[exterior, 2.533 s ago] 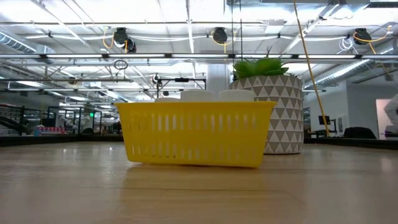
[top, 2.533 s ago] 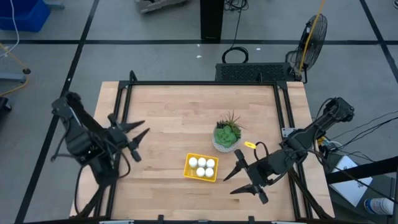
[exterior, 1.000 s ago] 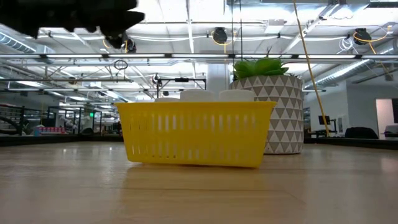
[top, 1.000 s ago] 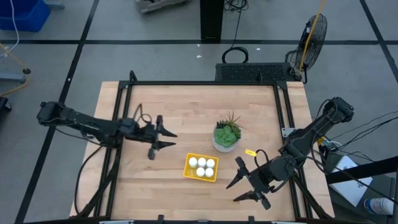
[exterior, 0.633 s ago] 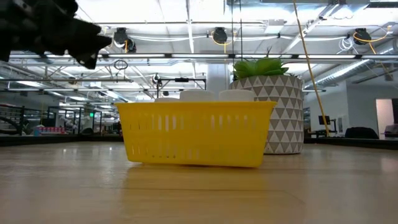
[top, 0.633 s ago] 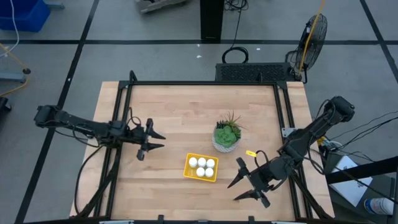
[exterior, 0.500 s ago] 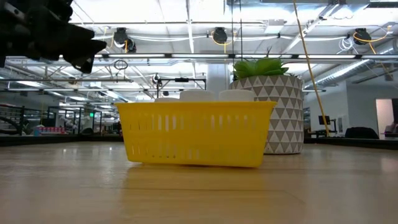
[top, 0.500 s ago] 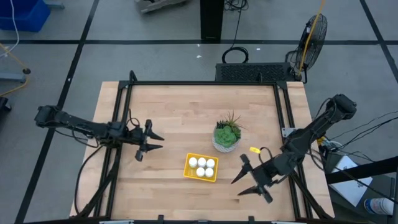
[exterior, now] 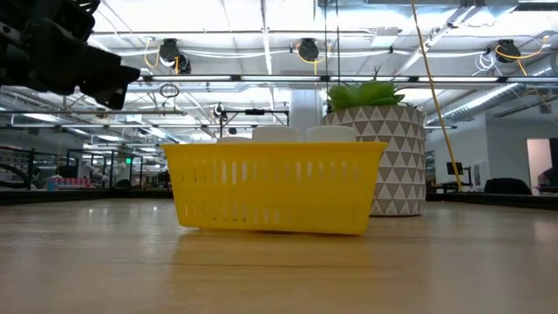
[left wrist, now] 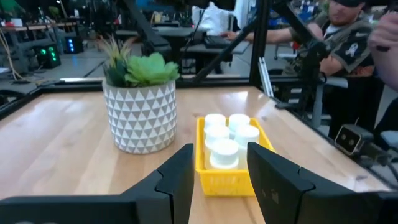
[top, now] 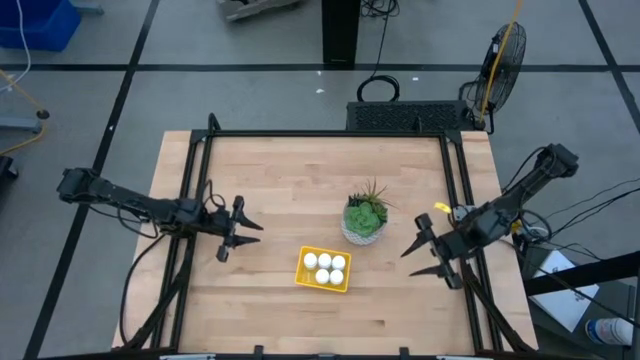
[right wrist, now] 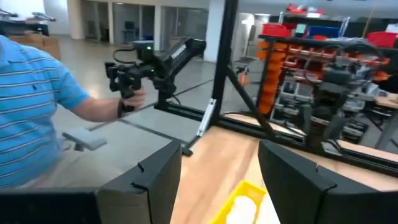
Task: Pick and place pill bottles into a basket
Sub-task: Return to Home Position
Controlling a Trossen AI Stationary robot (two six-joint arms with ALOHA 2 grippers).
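The yellow basket (top: pixel 303 268) rests flat on the wooden table, near its middle. Several white pill bottles (top: pixel 324 267) stand upright inside it, packed close together (left wrist: pixel 224 151); their tops show above the rim (exterior: pixel 275 133). My left gripper (top: pixel 258 232) hovers left of the basket, pointing level at it, its fingers a little apart with nothing between them (left wrist: pixel 219 149). It also shows as a dark shape at the low view's upper left (exterior: pixel 83 61). My right gripper (top: pixel 410 263) hovers right of the basket, open and empty (right wrist: pixel 219 152).
A pale triangle-patterned pot with a green plant (top: pixel 365 220) stands just behind the basket's right side (exterior: pixel 388 157). A black frame (top: pixel 330 133) runs round the table. A person in a blue striped shirt (right wrist: pixel 31 93) and other people (left wrist: pixel 348 43) are beyond the table.
My left gripper has sunk a good way toward the table. My right gripper has drawn back from near the basket toward the right edge, and somewhat toward the far edge. The basket and bottles have not moved.
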